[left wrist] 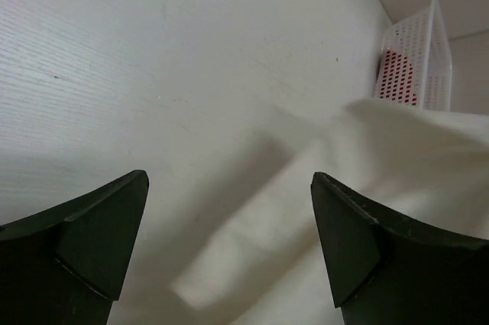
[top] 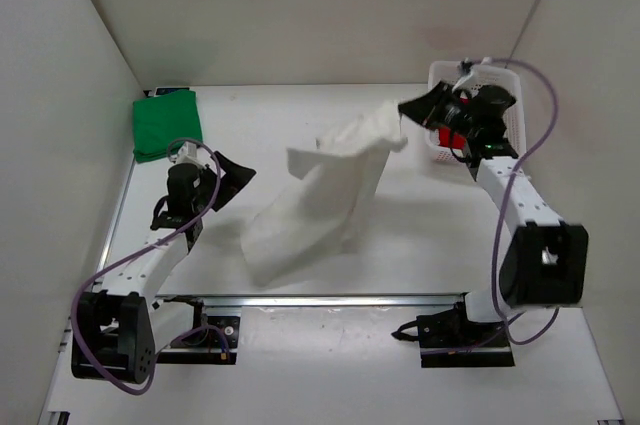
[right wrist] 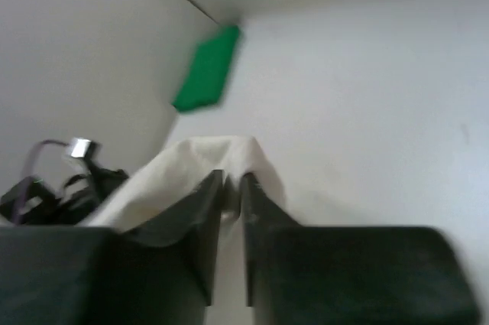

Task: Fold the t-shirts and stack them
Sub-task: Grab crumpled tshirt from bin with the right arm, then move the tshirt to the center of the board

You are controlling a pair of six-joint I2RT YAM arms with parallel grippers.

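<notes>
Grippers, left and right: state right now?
Left gripper: open, holding nothing.
Right gripper: closed on the soft off-white cloth t-shirt.

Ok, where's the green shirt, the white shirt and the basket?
green t-shirt [top: 167, 125]: top view, middle of the folded square.
off-white t-shirt [top: 315, 210]: top view, middle of the hanging cloth.
basket [left wrist: 422, 50]: left wrist view, its white mesh wall.

Left arm [top: 150, 265], right arm [top: 515, 200]: white links, black joints, black bases; purple cables [top: 554, 110] looped alongside. Fingers [left wrist: 92, 241] black, wedge-shaped.
</notes>
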